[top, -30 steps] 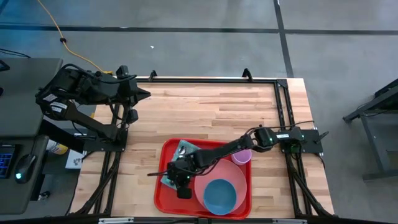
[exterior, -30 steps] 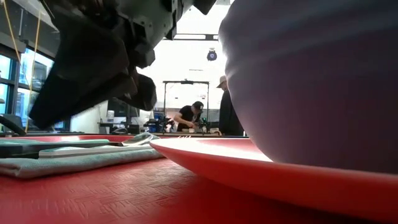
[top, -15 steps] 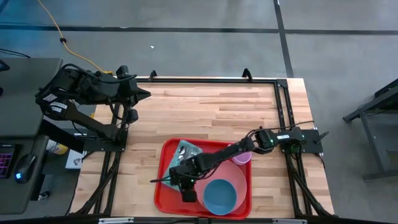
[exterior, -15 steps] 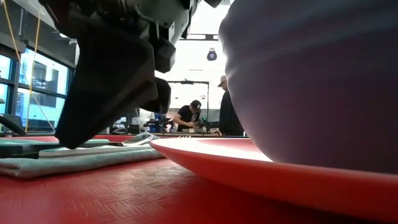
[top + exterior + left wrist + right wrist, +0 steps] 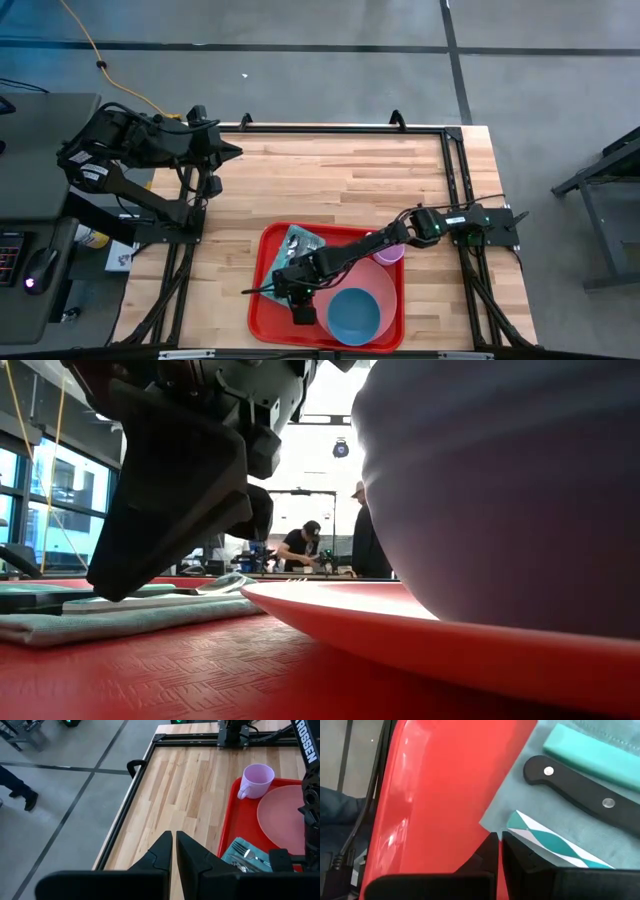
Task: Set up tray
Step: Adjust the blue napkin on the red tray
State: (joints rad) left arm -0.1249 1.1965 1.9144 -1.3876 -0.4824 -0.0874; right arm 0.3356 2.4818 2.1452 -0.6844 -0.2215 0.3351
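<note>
The red tray [image 5: 262, 318] lies near the table's front edge. On it are a pink plate [image 5: 378, 280] with a blue bowl [image 5: 352, 312], a lilac mug [image 5: 391, 251] and a teal napkin [image 5: 298, 240] bearing cutlery. My right gripper [image 5: 282, 293] is shut and points steeply down over the tray's left part. Its tips [image 5: 498, 839] stand at the napkin's corner [image 5: 487, 822], beside a black knife handle [image 5: 580, 790] and a white-and-teal striped piece [image 5: 545, 837]. My left gripper [image 5: 174, 845] waits slightly open, raised at the table's far left corner. My right gripper comes from above, slanting down onto the napkin's corner by the tray's left rim. Its own fingers hide the spot beneath the tips, so I cannot tell whether it touches the napkin or the tray floor.
An aqua handle [image 5: 590, 755] lies on the napkin beyond the knife. A black frame [image 5: 455, 170] runs along the table's edges. Bare wood [image 5: 340, 180] stretches across the table's far half. People stand in the room behind [image 5: 305, 545].
My right gripper has tipped more steeply downward and sunk a little toward the napkin, shifting slightly toward the table's near edge, then held still. It has stayed shut. The dishes and napkin have kept their places.
</note>
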